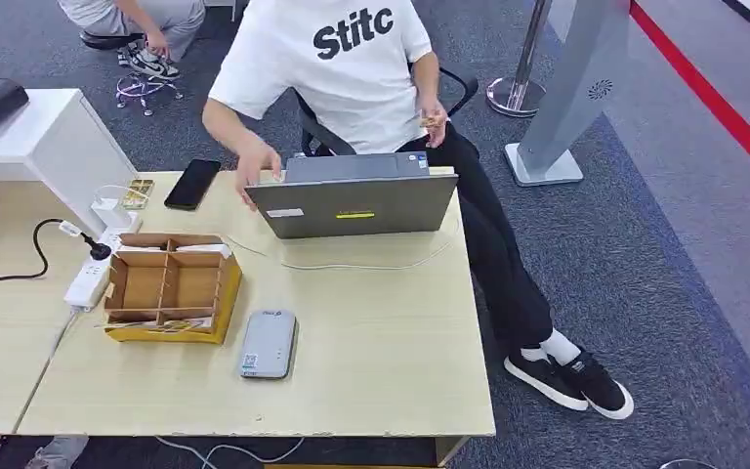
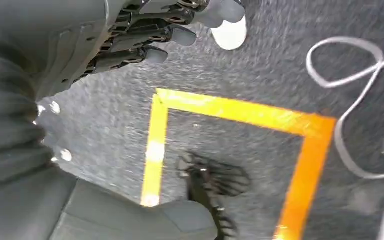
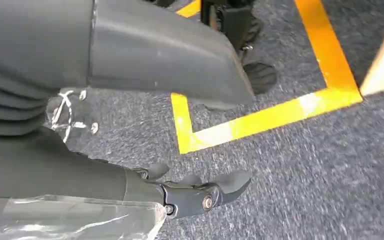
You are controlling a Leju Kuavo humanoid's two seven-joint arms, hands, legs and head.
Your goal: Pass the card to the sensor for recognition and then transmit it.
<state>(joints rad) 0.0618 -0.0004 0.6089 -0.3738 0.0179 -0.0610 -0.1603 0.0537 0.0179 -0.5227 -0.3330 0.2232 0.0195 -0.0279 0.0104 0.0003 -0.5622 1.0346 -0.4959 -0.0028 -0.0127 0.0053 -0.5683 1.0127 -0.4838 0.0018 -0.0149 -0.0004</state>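
Both my hands hang empty over the floor, left hand (image 2: 145, 35) and right hand (image 3: 195, 190) fingers loosely apart; the sensor (image 1: 269, 344) waits lower centre on the surface (image 1: 391, 352).

Pale wood surface (image 1: 381, 332) on dark blue-grey carpet (image 1: 645, 293). Beyond the surface's far right corner: grey kiosk stand (image 1: 571, 88), chrome stanchion base (image 1: 516, 96) just beside it. Red floor stripe (image 1: 713, 103) farther right. White cabinet (image 1: 49, 147) off its far left corner. Yellow floor tape (image 2: 240, 112) on carpet.

head overlooks desk (image 1: 391, 322), wrists face carpet
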